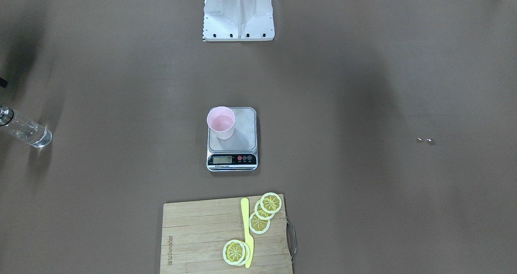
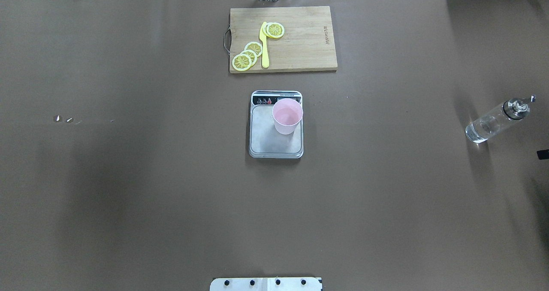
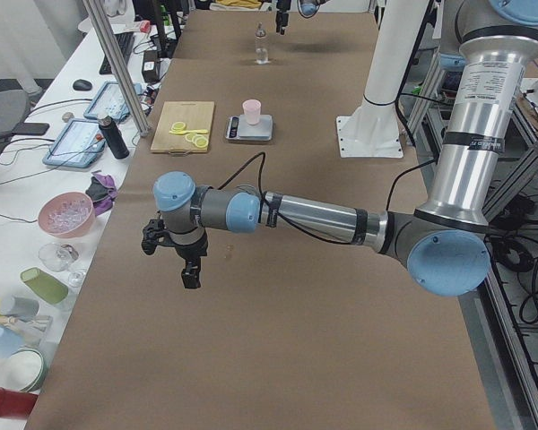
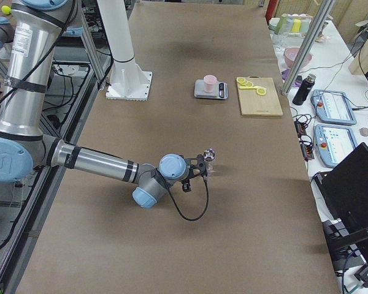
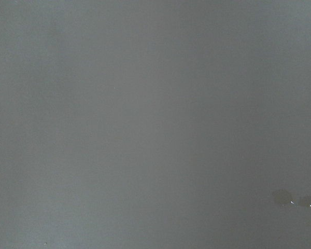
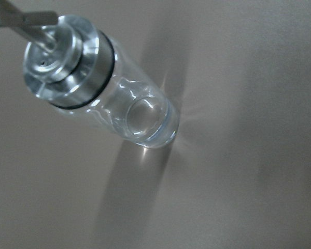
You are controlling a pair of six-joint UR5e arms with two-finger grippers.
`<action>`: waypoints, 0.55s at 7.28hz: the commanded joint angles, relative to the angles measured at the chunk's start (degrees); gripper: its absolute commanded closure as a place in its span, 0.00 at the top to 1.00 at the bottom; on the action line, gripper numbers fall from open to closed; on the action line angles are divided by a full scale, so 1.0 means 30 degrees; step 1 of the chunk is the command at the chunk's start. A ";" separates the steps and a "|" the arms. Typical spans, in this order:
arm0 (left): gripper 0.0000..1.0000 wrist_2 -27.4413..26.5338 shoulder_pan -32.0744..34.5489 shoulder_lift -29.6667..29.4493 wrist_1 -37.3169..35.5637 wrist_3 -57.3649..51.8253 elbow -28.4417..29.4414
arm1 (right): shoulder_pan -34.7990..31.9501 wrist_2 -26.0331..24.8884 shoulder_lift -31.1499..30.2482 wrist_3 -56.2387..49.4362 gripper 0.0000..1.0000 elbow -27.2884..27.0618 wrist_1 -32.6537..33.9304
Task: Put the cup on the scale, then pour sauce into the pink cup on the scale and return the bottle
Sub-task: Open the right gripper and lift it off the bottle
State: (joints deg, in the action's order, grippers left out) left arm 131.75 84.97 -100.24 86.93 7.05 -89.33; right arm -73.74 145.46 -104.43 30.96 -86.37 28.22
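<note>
The pale pink cup (image 2: 287, 117) stands upright on the far right part of the scale's steel platform (image 2: 270, 143), also seen from the front as cup (image 1: 221, 122) on scale (image 1: 242, 140). The clear bottle (image 2: 497, 121) with colourless sauce stands alone on the table at my far right. The right wrist view looks down on the bottle (image 6: 109, 98); no finger touches it there. My right gripper (image 4: 196, 171) hovers close beside the bottle (image 4: 208, 160); it is open. My left gripper (image 3: 190, 273) hangs over bare table, open.
A wooden cutting board (image 2: 300, 46) with lemon slices (image 2: 246, 56) and a yellow knife (image 2: 264, 44) lies beyond the scale. Two small drops (image 2: 63, 119) mark the table on the left. The robot base (image 1: 238, 19) stands at the near edge.
</note>
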 commanded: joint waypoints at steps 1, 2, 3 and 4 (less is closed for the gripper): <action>0.98 0.0000 -0.0053 -0.0045 -0.0002 0.0022 -0.0017 | -0.0962 -0.0582 0.0178 -0.0966 1.00 -0.0097 0.2328; 0.98 0.0000 -0.0053 -0.0074 -0.0002 0.0022 0.0012 | -0.1954 -0.0876 0.1166 -0.2773 1.00 -0.0185 0.5011; 0.98 0.0000 -0.0111 -0.0161 -0.0002 0.0022 0.0012 | -0.2544 -0.1314 0.2220 -0.3284 1.00 -0.0272 0.7155; 0.98 0.0000 -0.0112 -0.0191 -0.0002 0.0022 -0.0017 | -0.2927 -0.1753 0.3333 -0.3318 1.00 -0.0302 0.9236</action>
State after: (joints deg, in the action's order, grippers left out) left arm 131.75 84.70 -100.64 86.92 7.12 -89.33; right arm -80.60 141.81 -98.43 22.38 -87.07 47.79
